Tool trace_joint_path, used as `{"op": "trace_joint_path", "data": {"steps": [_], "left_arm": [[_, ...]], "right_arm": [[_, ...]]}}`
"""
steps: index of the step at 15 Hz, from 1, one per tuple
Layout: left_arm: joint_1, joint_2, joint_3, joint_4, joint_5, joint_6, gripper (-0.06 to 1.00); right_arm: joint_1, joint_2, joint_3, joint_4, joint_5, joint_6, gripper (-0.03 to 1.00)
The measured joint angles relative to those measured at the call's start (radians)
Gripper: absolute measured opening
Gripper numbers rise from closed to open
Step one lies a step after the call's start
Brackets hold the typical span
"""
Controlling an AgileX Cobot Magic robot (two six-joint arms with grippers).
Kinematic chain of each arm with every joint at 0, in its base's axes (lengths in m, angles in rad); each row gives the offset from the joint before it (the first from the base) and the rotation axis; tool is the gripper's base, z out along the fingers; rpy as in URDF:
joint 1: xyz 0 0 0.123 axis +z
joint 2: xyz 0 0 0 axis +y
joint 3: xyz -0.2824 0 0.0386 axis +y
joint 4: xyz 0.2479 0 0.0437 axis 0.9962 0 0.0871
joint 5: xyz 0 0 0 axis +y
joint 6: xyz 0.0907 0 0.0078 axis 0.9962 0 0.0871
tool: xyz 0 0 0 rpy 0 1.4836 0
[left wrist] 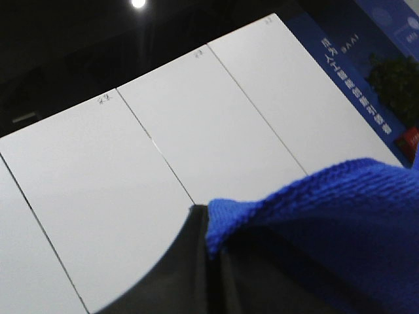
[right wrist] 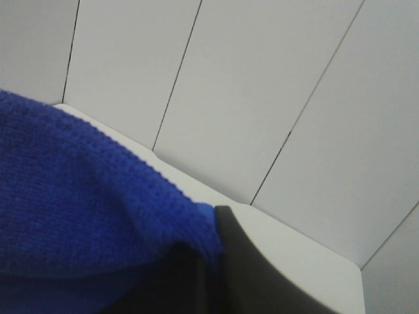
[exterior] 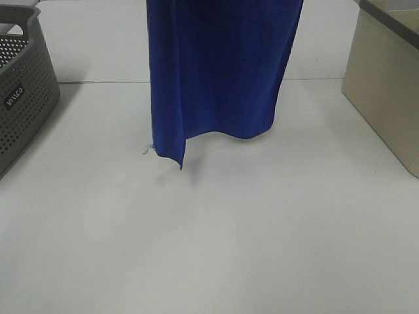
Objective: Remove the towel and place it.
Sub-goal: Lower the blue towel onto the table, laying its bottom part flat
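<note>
Above the middle of the white table [exterior: 209,261], the royal-blue towel [exterior: 219,65] hangs as a long plush sheet, its top edge out of the high view. The lower hem is curved, and one corner folds to a point close to the tabletop; whether it touches cannot be told. A small white tag [exterior: 145,149] sits beside that corner.

On the left gripper [left wrist: 208,212], the smooth black fingers [left wrist: 177,268] are pressed together on a looped-pile towel edge. The right gripper [right wrist: 213,219] is likewise clamped on the towel's knit-textured edge.

A grey perforated plastic basket [exterior: 23,98] stands at the left, well apart from the towel. A beige smooth-sided bin [exterior: 383,85] stands at the right.
</note>
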Motion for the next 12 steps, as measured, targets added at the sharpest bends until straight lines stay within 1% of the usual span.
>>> {"op": "trace_joint_path", "data": {"steps": [1,2,3,5,7,8,9,10,11,12], "left_arm": [[0.002,0.013,0.0,-0.053,-0.022,-0.003,0.0],[0.002,0.026,0.0,-0.089,-0.035,-0.003,0.0],[0.002,0.038,0.0,-0.107,-0.035,-0.003,0.0],[0.002,0.063,0.0,-0.116,-0.035,-0.003,0.0],[0.016,0.082,0.0,-0.134,-0.035,-0.024,0.0],[0.053,0.098,0.0,-0.186,-0.022,-0.161,0.0],[0.075,0.101,0.0,-0.195,0.013,-0.245,0.0],[0.096,0.101,-0.012,-0.198,0.084,-0.328,0.0],[0.113,0.101,-0.031,-0.2,0.17,-0.392,0.0],[0.119,0.101,-0.044,-0.201,0.217,-0.407,0.0]], "right_arm": [[0.0,0.006,0.0,-0.002,-0.011,0.0,0.02],[0.0,0.018,0.0,-0.003,-0.016,0.0,0.02],[0.0,0.034,0.0,-0.004,-0.03,0.0,0.02],[0.0,0.073,0.0,-0.015,-0.079,0.0,0.02],[0.0,0.097,0.0,-0.033,-0.119,0.0,0.02],[0.0,0.126,0.0,-0.036,-0.153,0.003,0.02],[0.0,0.14,0.0,-0.036,-0.163,0.013,0.02],[0.0,0.153,0.0,-0.036,-0.168,0.018,0.02],[0.0,0.167,0.0,-0.036,-0.171,0.019,0.02],[0.0,0.172,0.0,-0.036,-0.179,0.019,0.02]]}}
